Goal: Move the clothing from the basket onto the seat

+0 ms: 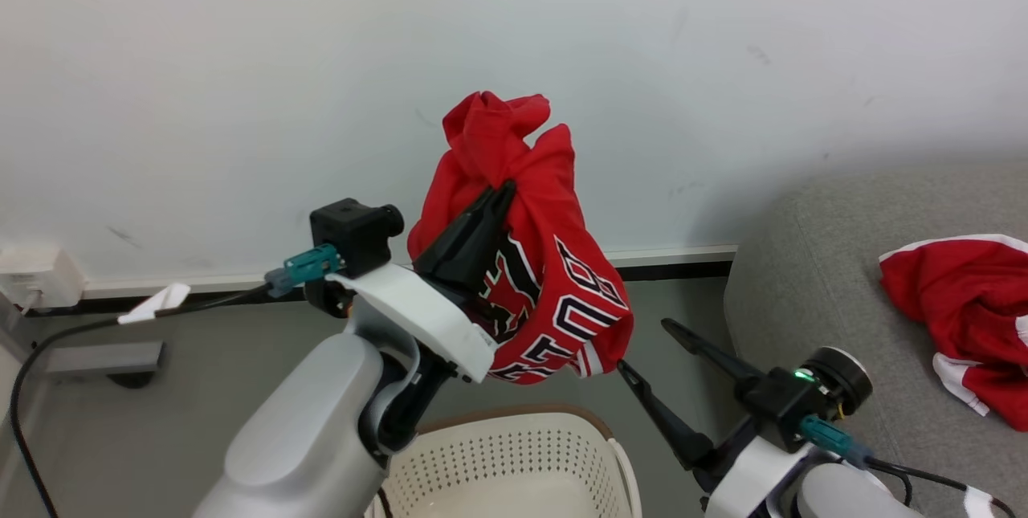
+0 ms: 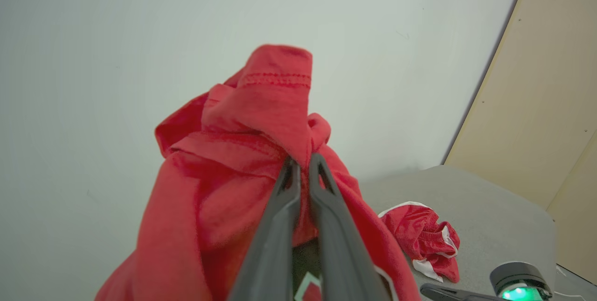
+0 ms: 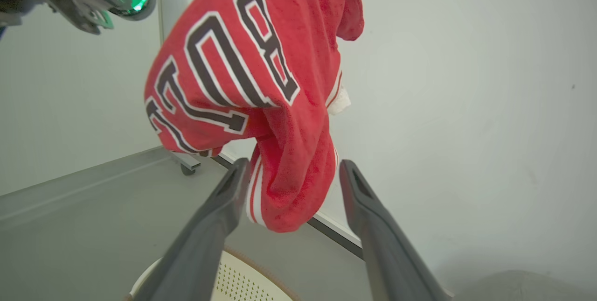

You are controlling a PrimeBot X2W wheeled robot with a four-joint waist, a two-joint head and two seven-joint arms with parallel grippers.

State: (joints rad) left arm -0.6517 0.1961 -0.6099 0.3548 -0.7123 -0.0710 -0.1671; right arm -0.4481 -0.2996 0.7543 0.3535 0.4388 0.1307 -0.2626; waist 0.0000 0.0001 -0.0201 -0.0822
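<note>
I hold a red jersey (image 1: 554, 205) pinched in the left gripper (image 1: 502, 193) above the basket (image 1: 498, 454); right gripper (image 1: 644, 345) gapes wide, apparently empty.

What's tucked away or cut off

The shirt (image 1: 554, 261) is bunched, so its black lettering folds under itself and can't be read whole, and its lower half drops off the bottom of the left wrist view. The basket (image 1: 514, 454) runs off the near edge of the head view, its left side behind the left arm (image 1: 321, 422). The sofa (image 1: 811, 301) and the red piece (image 1: 964, 301) lying on it are cut off at the right; shirt or shorts, I can't tell.
</note>
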